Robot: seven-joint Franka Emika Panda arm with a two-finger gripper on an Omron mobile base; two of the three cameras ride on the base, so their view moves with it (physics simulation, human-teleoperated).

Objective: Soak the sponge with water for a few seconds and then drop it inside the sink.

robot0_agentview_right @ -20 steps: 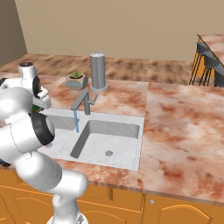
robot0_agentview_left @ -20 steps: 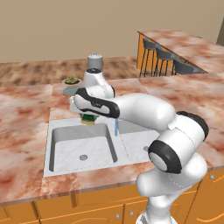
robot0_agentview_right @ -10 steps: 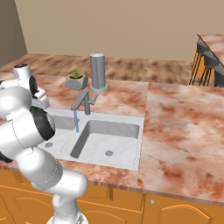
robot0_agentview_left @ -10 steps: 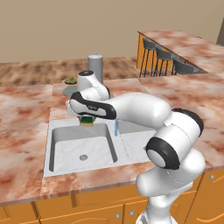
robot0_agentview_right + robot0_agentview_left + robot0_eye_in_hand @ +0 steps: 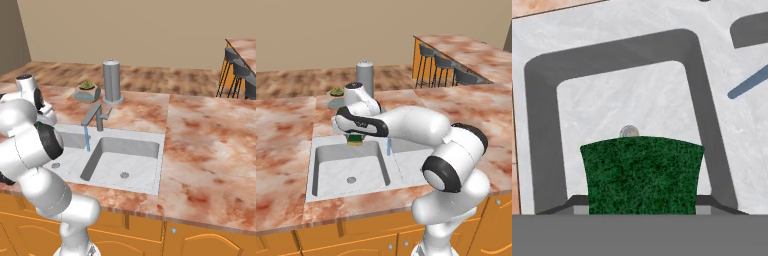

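I hold over the sink (image 5: 321,192), its left bowl bare but for the drain (image 5: 629,131). The water (image 5: 388,146) runs just beside. My gripper (image 5: 356,136) is clamped on the sponge (image 5: 642,175), above that bowl; I judge I should release it squarely over the drain.

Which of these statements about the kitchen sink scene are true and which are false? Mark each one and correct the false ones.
1. The gripper is shut on the sponge. True.
2. The sponge lies on the floor of the sink. False: it is held above the left bowl.
3. The water is running from the faucet. True.
4. The sponge is under the stream. False: the water falls to one side of it.
5. A potted plant stands behind the faucet. True.
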